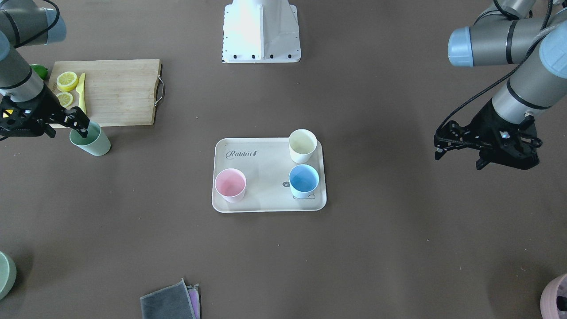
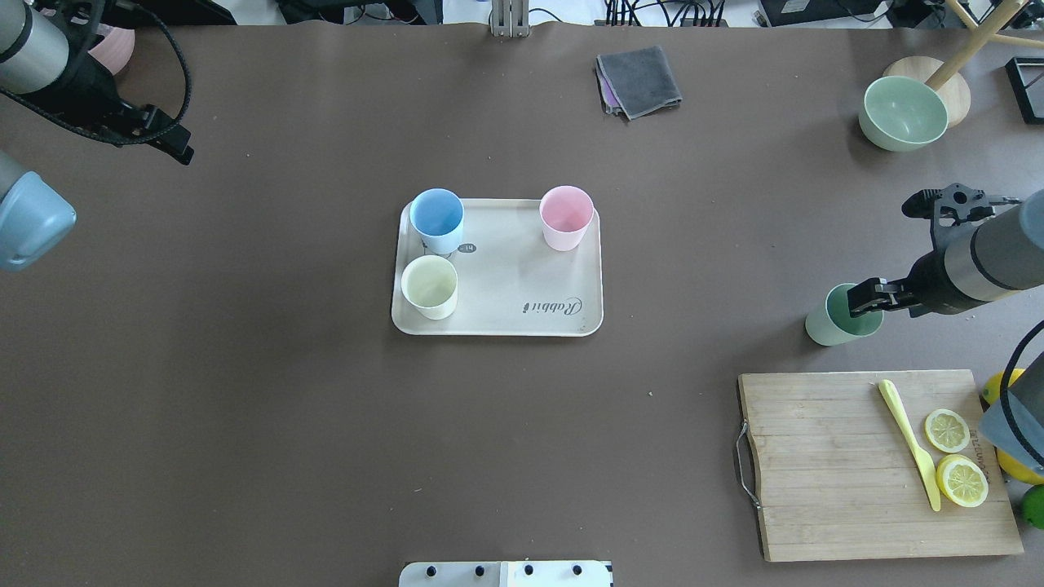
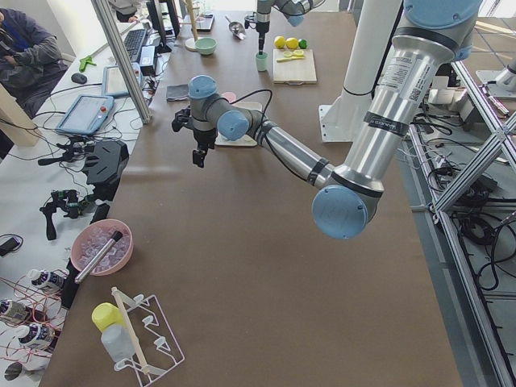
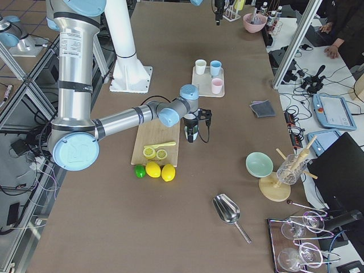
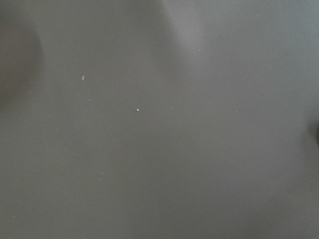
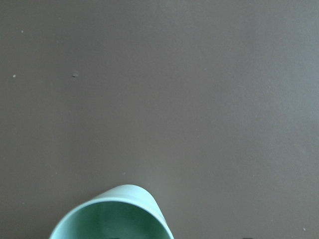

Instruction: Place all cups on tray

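Observation:
The beige tray [image 1: 266, 168] lies mid-table and also shows in the overhead view [image 2: 506, 277]. The cream-white cup [image 1: 302, 145], the light blue cup [image 1: 304, 180] and the pink cup [image 1: 230, 184] stand upright on it. The mint green cup [image 2: 824, 326] stands on the table off the tray, beside the cutting board; it also shows from the front [image 1: 95, 144] and in the right wrist view [image 6: 112, 219]. My right gripper [image 2: 864, 300] is at its rim, one finger inside the cup, closing on the rim. My left gripper [image 1: 438, 145] is open and empty, far from the tray.
A wooden cutting board [image 2: 824, 456] with lemon slices and a yellow knife [image 2: 907, 440] lies near the mint cup. A pale green bowl [image 2: 904, 112], a grey folded cloth [image 2: 639, 80] and a mauve vessel [image 1: 556, 297] sit at the near side. The robot base [image 1: 261, 31] stands behind the tray.

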Robot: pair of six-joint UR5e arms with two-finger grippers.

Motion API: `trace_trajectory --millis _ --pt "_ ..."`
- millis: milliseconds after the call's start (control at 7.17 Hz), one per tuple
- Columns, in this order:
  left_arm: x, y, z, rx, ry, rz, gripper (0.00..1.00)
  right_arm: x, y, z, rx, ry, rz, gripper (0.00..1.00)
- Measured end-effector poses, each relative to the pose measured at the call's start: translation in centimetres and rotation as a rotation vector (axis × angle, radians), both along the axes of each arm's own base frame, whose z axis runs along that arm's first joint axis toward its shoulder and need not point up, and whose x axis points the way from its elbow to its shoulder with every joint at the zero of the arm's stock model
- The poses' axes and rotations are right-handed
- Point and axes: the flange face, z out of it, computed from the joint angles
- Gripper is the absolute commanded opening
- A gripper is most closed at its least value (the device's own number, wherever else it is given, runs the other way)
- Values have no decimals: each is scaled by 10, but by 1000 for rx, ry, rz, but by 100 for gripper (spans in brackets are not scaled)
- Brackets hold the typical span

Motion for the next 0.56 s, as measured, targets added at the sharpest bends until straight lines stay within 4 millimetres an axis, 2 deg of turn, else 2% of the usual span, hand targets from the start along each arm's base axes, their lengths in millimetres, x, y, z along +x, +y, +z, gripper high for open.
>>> trace_trajectory --millis 140,419,558 --pt "0 0 1 -2 -1 -2 98 -9 2 7 8 -9 -5 0" --pt "3 0 1 -5 -2 -3 98 -17 2 13 28 -32 -9 0" --pt "4 0 2 -7 -3 -2 98 -20 -1 5 40 -49 -11 0"
